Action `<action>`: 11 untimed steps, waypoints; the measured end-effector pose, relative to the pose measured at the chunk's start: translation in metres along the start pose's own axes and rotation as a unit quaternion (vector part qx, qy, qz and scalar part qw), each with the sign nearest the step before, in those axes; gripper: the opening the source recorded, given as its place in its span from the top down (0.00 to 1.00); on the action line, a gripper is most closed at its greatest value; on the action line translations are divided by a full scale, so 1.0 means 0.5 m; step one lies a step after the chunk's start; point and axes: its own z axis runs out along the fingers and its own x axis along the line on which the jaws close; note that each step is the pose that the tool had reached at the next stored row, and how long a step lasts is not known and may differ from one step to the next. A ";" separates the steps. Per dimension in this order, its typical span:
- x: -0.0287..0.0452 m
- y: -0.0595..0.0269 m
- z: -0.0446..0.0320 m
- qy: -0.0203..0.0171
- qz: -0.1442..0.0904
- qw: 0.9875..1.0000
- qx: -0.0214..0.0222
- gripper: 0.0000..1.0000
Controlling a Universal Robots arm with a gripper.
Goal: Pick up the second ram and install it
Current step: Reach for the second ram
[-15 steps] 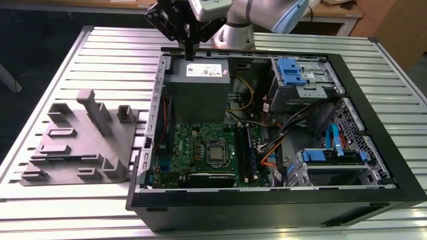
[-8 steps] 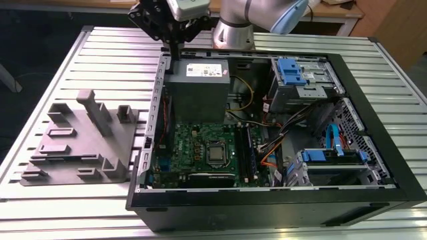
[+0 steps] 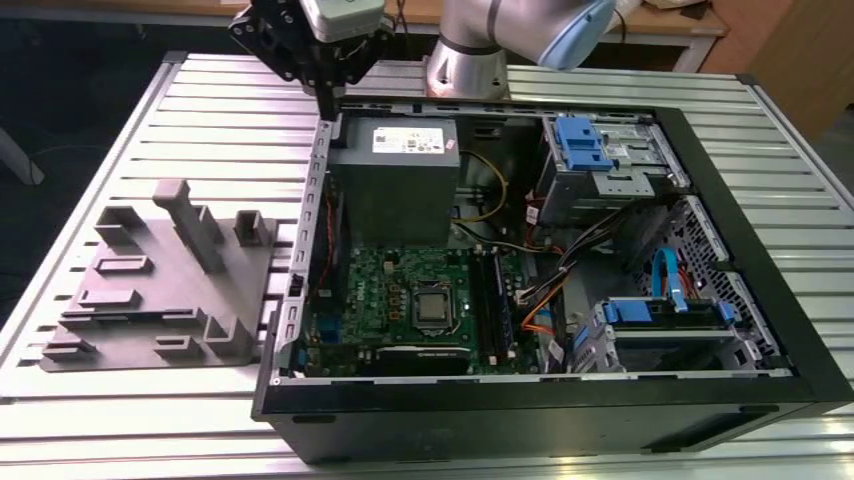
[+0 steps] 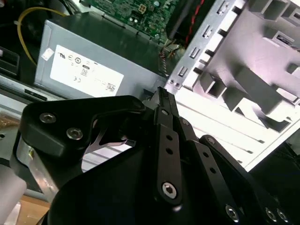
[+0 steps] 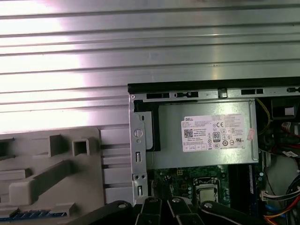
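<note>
End effector (image 3: 324, 92) over PC case (image 3: 534, 412) edge beside grey power supply (image 3: 395, 185) | fingers (image 4: 167, 140) seem pressed together, nothing visibly held | grey holder tray (image 3: 147, 300) on bench (image 3: 134, 425), just beside case.

The only lettering sits on the grey metal power supply box (image 5: 168, 157). Its white rectangular label (image 5: 213, 133) carries several rows of fine dark print, a small square code block and a line of round marks. Little of the print beyond the name DELL is large enough to make out. A small pale pink sticker (image 5: 250, 134) sits just beside the label. The same label (image 4: 86, 71) appears in the second wrist view, and in the exterior view (image 3: 407, 141), there with print too small to read.
</note>
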 end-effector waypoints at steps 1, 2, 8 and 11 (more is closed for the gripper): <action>0.005 0.000 0.000 0.000 0.000 1.000 0.000 0.93; 0.009 -0.001 0.000 0.000 0.000 1.000 0.000 0.93; 0.035 -0.003 0.000 0.000 0.000 1.000 0.000 0.93; 0.049 -0.004 0.000 0.000 0.000 1.000 0.000 0.93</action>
